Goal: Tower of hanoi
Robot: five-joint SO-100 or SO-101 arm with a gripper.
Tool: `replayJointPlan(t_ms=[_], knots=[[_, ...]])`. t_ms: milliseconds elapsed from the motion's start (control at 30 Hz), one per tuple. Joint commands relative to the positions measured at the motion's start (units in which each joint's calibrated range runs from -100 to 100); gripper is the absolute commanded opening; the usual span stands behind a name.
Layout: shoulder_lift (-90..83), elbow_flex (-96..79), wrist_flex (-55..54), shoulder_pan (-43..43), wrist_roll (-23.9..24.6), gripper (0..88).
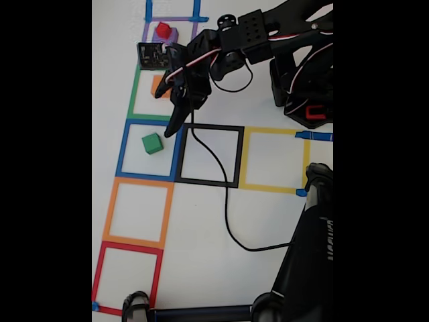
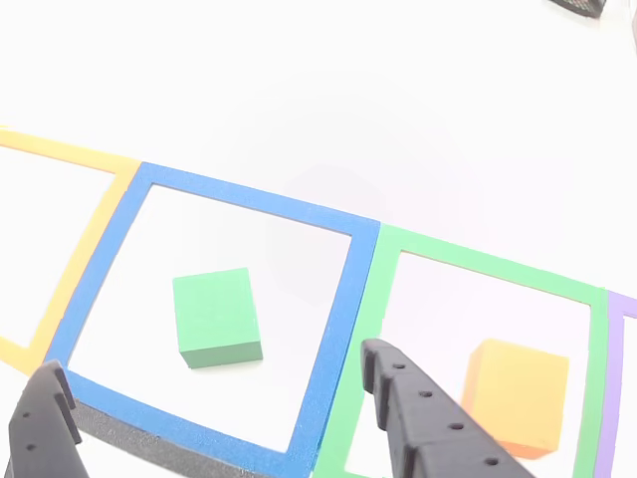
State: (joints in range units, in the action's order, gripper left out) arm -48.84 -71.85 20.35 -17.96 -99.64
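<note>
The green cube [image 1: 153, 143] [image 2: 216, 317] sits alone inside the blue tape square [image 1: 125, 149] [image 2: 338, 329]. The orange cube [image 1: 157, 83] [image 2: 518, 396] lies in the green tape square [image 1: 134, 94] [image 2: 370, 329], partly covered by the arm in the fixed view. The tiny red cube [image 1: 163, 29] rests on the purple cube [image 1: 173, 35] in the purple tape square at the top. My gripper [image 1: 167, 111] [image 2: 211, 363] hangs open above the border between the blue and green squares, with nothing between its fingers [image 2: 418, 418]. The green cube lies just ahead of it.
Black [image 1: 238, 154], yellow [image 1: 305, 161], orange [image 1: 110, 208] and red [image 1: 99, 268] tape squares mark the white table. The small black box [image 1: 153, 56] by the purple square is my wrist camera. A black cable [image 1: 228, 215] crosses the black square. A black stand [image 1: 308, 268] fills the lower right.
</note>
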Motion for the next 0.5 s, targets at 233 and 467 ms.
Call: replayJointPlan(t_ms=[233, 467], knots=[[14.73, -18.15, -47.89, -1.69, -0.36, 36.4], [28.53, -17.15, -60.84, -0.35, -0.36, 36.2]])
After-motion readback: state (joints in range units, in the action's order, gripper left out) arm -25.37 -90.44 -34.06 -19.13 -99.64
